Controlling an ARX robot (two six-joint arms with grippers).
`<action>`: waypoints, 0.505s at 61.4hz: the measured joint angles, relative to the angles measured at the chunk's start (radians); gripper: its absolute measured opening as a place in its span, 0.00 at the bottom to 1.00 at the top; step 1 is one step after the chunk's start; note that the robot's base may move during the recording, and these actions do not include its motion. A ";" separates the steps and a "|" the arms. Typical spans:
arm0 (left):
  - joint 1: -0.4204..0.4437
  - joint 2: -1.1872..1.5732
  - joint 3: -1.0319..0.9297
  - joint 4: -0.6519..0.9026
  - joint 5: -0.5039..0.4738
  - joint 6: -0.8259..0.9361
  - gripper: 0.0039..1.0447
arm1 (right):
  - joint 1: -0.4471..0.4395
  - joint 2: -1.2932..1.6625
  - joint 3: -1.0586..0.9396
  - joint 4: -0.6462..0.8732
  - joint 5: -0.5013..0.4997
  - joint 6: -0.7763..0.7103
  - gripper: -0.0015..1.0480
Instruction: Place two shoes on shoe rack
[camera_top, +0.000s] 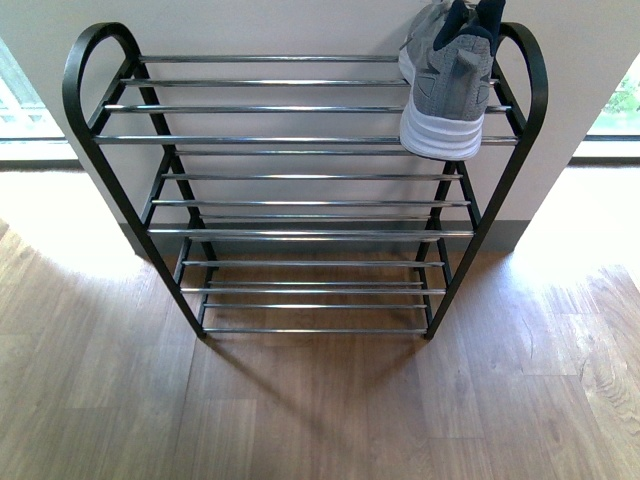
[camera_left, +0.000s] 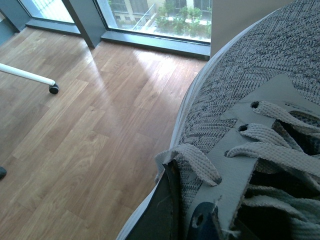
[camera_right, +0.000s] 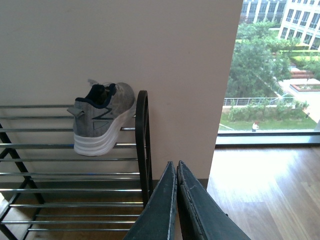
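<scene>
One grey sneaker (camera_top: 445, 95) with a thick white sole rests on the top tier of the shoe rack (camera_top: 280, 108), at its right end, heel toward me. The right wrist view shows that same sneaker (camera_right: 100, 122) beside the rack's black arched side piece (camera_right: 142, 145). A second grey sneaker (camera_left: 235, 90) fills the left wrist view, laces up, above the wood floor. My left gripper (camera_left: 182, 197) is shut on its upper by the laces, with one dark finger (camera_left: 160, 210) showing outside. My right gripper (camera_right: 176, 167) is slightly open and empty, off the rack's right end. Neither arm appears in the front view.
The rack stands against a beige wall (camera_top: 300, 25) on wood flooring (camera_top: 320, 410). Floor-length windows (camera_right: 270, 70) flank the wall. A white leg with a black caster (camera_left: 53, 89) stands on the floor in the left wrist view.
</scene>
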 joint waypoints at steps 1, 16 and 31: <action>0.000 0.000 0.000 0.000 0.000 0.000 0.01 | 0.000 0.000 0.000 0.000 0.000 0.000 0.20; 0.002 0.000 0.000 0.000 -0.011 0.000 0.01 | 0.000 -0.001 0.000 -0.001 -0.005 0.000 0.61; -0.064 0.113 0.045 0.144 0.068 -0.164 0.01 | 0.000 -0.002 0.000 -0.003 0.005 0.000 0.92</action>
